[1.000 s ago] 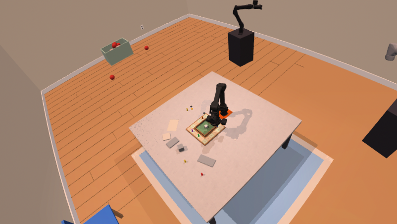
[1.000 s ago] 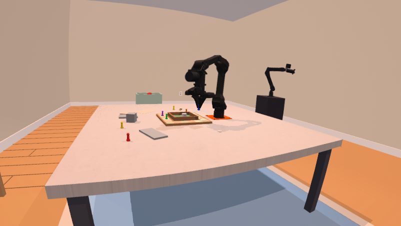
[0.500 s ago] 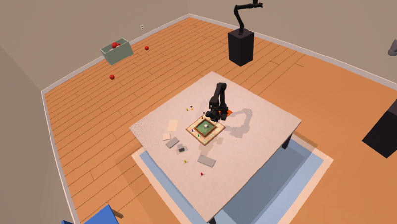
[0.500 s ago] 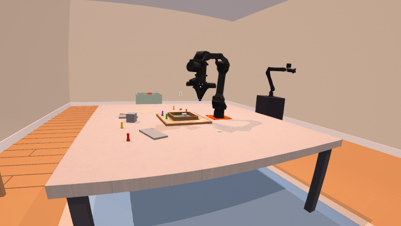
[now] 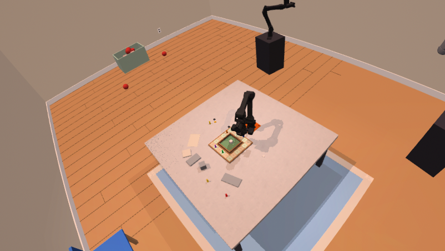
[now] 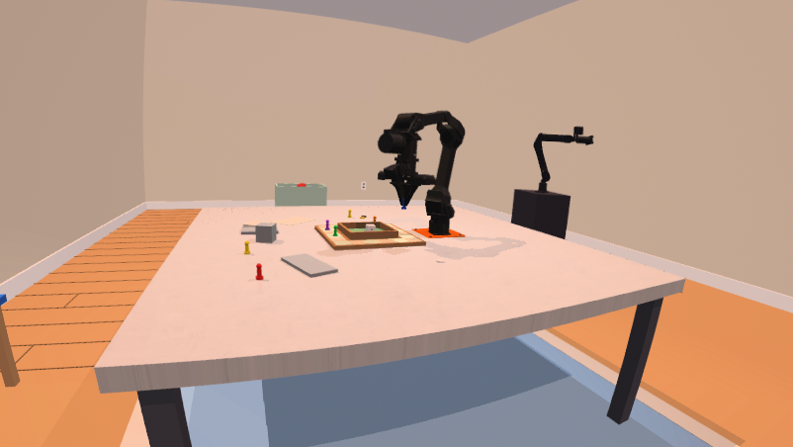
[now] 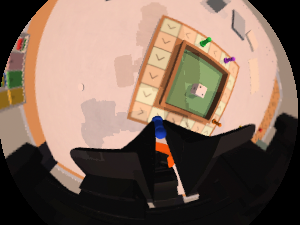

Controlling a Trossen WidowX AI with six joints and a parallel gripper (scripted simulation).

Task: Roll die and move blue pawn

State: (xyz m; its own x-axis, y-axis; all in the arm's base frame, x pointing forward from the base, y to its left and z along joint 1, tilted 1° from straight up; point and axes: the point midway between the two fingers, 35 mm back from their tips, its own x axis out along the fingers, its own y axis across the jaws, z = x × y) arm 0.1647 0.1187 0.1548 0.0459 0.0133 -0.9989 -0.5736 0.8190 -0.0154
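Observation:
My gripper (image 6: 403, 204) (image 7: 158, 124) is shut on the blue pawn (image 6: 403, 207) (image 7: 159, 124). It holds the pawn upright in the air, above the board (image 5: 229, 158) (image 7: 159, 58) edge nearest the arm's base. The white die (image 5: 231, 141) (image 6: 371, 227) (image 7: 201, 90) lies on the green floor of the brown-walled tray (image 6: 372, 234) (image 7: 172, 74). The pips on its top face are too small to read. A green pawn (image 6: 335, 230) (image 7: 205, 42), a purple pawn (image 6: 327, 224) (image 7: 229, 60) and an orange pawn (image 6: 375, 219) (image 7: 214, 121) stand on the board around the tray.
A grey block (image 6: 266, 232), a flat grey slab (image 5: 231, 179) (image 6: 308, 265), a yellow pawn (image 5: 207, 180) (image 6: 246, 247) and a red pawn (image 5: 226, 195) (image 6: 259, 272) are on the table. Another yellow pawn (image 5: 210, 123) (image 6: 349, 213) stands farther back. The tray walls rise above the board.

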